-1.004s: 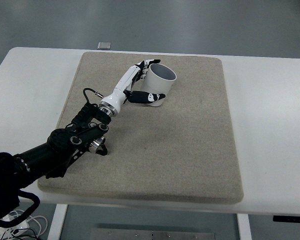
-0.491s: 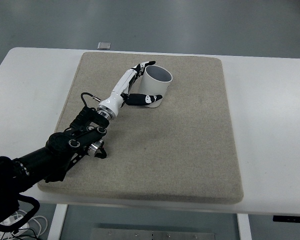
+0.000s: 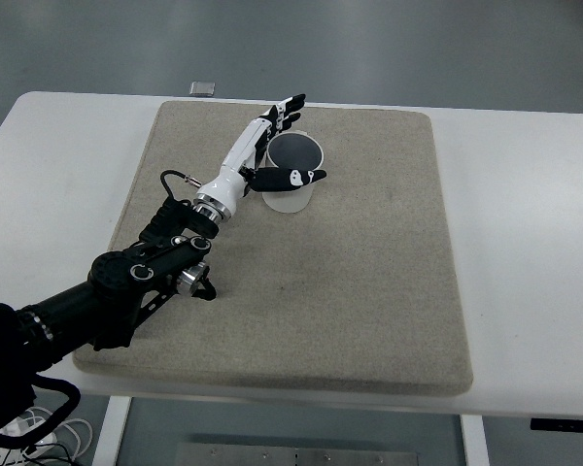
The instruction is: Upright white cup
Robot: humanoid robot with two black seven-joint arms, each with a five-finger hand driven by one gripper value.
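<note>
A: White surface [image 3: 525, 243], grey floor beyond. Item one on it?

B: Beige mat [image 3: 369, 291], square, covering the middle of the surface. Small grey square object [image 3: 203, 88] at the far edge, just off the mat.

A: Item two, the white cup [image 3: 291, 184]?

B: Upright on the far part of the mat, left of its centre, mouth facing up, dark inside.

A: And the left robot hand [image 3: 272, 155]?

B: White with black fingertips, on a black arm entering from the lower left. Fingers [image 3: 290, 107] extended along the cup's far-left side, thumb [image 3: 296, 178] across the near side of the rim. Spread loosely around the cup; it is not gripping it.

A: Right arm?

B: Not seen.
</note>
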